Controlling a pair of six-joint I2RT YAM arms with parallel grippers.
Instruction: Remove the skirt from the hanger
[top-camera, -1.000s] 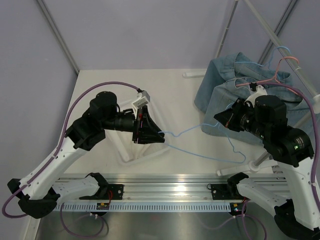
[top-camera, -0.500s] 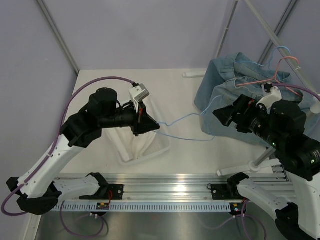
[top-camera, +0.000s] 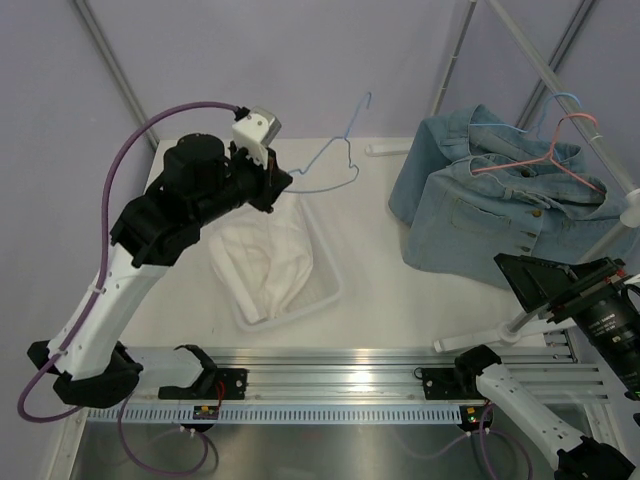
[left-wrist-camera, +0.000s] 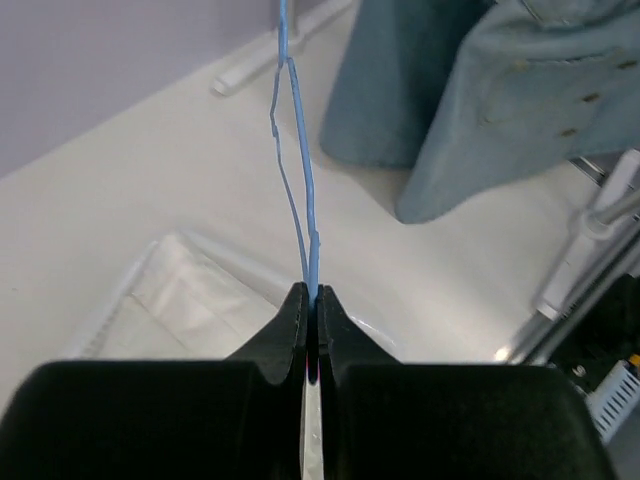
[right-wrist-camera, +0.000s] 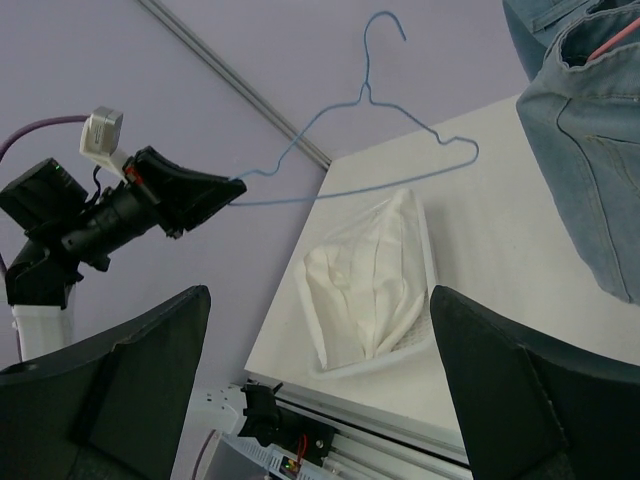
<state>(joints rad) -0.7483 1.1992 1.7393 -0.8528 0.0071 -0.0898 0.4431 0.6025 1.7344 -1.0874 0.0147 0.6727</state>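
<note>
1. One white bench (top-camera: 380, 270) fills the middle of the top view, with a metal rail along its lower edge.
2. Two blue denim garments (top-camera: 480, 215) hang at the upper right of the top view. The front one is on a pink hanger (top-camera: 540, 160), and a pale blue hook (top-camera: 565, 100) shows above it.
3. A white basket (top-camera: 330, 290) sits on the bench at centre left.
4. The white skirt (top-camera: 265, 265) lies crumpled inside that basket, off the hanger and not touching it.
5. The blue wire hanger (top-camera: 330, 165) is bare. It is held up in the air above the bench at upper centre, hook pointing up, just beyond the basket's far corner.
6. The left tool (left-wrist-camera: 310, 300) is clenched on the hanger's wire. In the left wrist view the two fingertips meet with the wire pinched between them.
7. The right tool (top-camera: 545, 285) sits at the lower right of the top view, spread wide and grasping nothing, well apart from the hanger.
8. A small sticker (top-camera: 207, 410) on the rail, lower left, is too small to read.
</note>
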